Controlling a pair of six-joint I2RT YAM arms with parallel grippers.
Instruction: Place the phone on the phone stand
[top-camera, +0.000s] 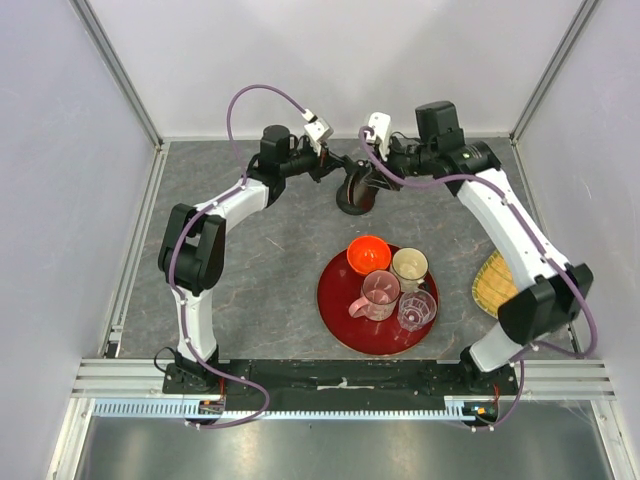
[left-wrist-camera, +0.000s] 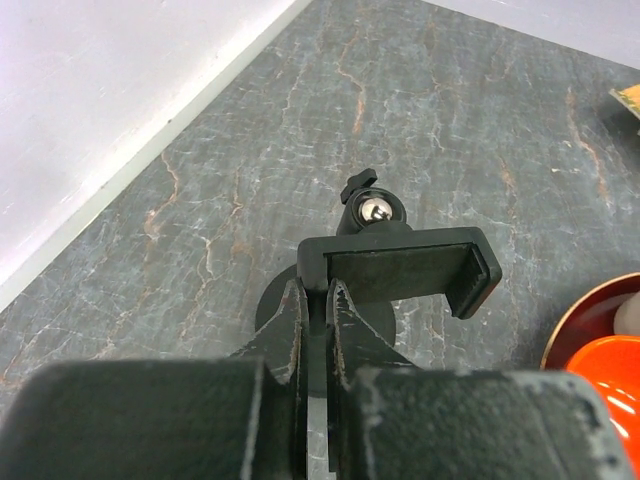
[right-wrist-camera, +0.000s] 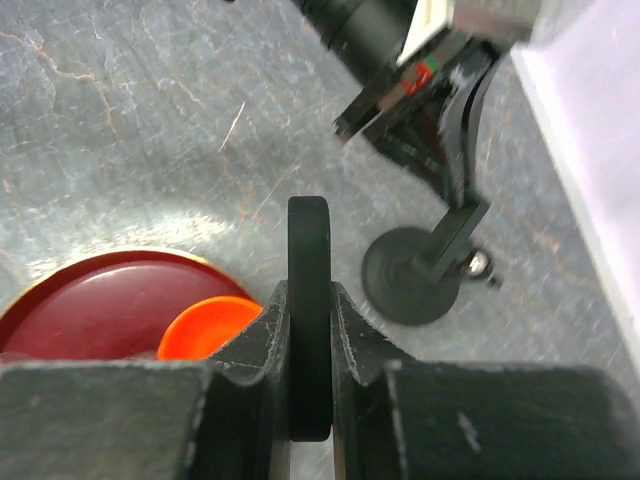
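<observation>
The phone stand (top-camera: 350, 205) stands on the grey table at the back middle. In the left wrist view its cradle (left-wrist-camera: 400, 268) faces up above the round disc base (left-wrist-camera: 268, 312). My left gripper (left-wrist-camera: 315, 292) is shut on the left end of the cradle. My right gripper (right-wrist-camera: 310, 295) is shut on the phone (right-wrist-camera: 308, 250), which is held edge-on and upright, over the stand's base (right-wrist-camera: 410, 275) and above the table. In the top view the left gripper (top-camera: 328, 168) and the right gripper (top-camera: 375, 175) meet over the stand.
A dark red round tray (top-camera: 340, 312) sits in front of the stand, holding an orange bowl (top-camera: 368, 254), a beige cup (top-camera: 409, 266), a pink cup (top-camera: 380, 292) and a clear glass (top-camera: 417, 310). A yellow woven mat (top-camera: 492, 282) lies at the right. White walls enclose the back and sides.
</observation>
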